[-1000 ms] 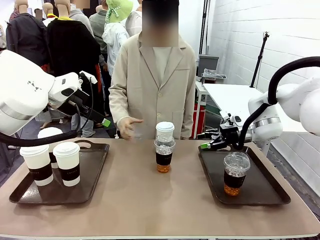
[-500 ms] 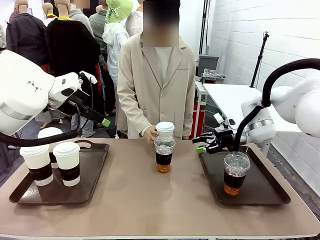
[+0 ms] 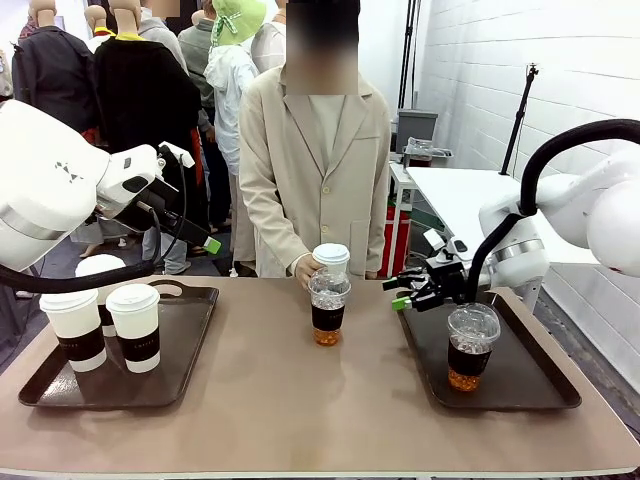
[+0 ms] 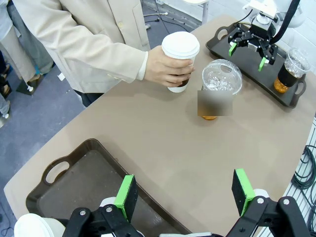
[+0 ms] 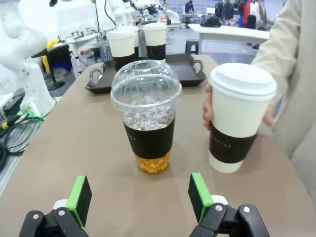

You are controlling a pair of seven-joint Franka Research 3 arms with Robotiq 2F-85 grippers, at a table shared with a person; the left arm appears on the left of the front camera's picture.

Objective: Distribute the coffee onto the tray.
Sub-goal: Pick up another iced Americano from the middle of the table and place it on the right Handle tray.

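At the table's centre stands a clear dome-lidded cup (image 3: 328,308) of amber coffee, with a white lidded paper cup (image 3: 331,258) behind it that the person's hand (image 3: 304,268) holds. My right gripper (image 3: 408,290) hovers open just right of them, over the right tray (image 3: 520,385), which holds another clear cup (image 3: 472,345). In the right wrist view the clear cup (image 5: 146,118) sits straight ahead of the gripper (image 5: 139,197) and the white cup (image 5: 239,118) to its right. My left gripper (image 3: 200,200) hangs open above the left tray (image 3: 190,340); its view shows its gripper (image 4: 184,195) over the tray's edge and bare table.
The left tray carries three white sleeved cups (image 3: 135,325) at its left end; its right edge is bare. The person in a beige coat stands at the far edge. Mannequins stand behind at left. A white table is beyond the right tray.
The person's hand came forward and took hold of the white cup. My right gripper moved left toward the centre cups. The left arm stayed put.
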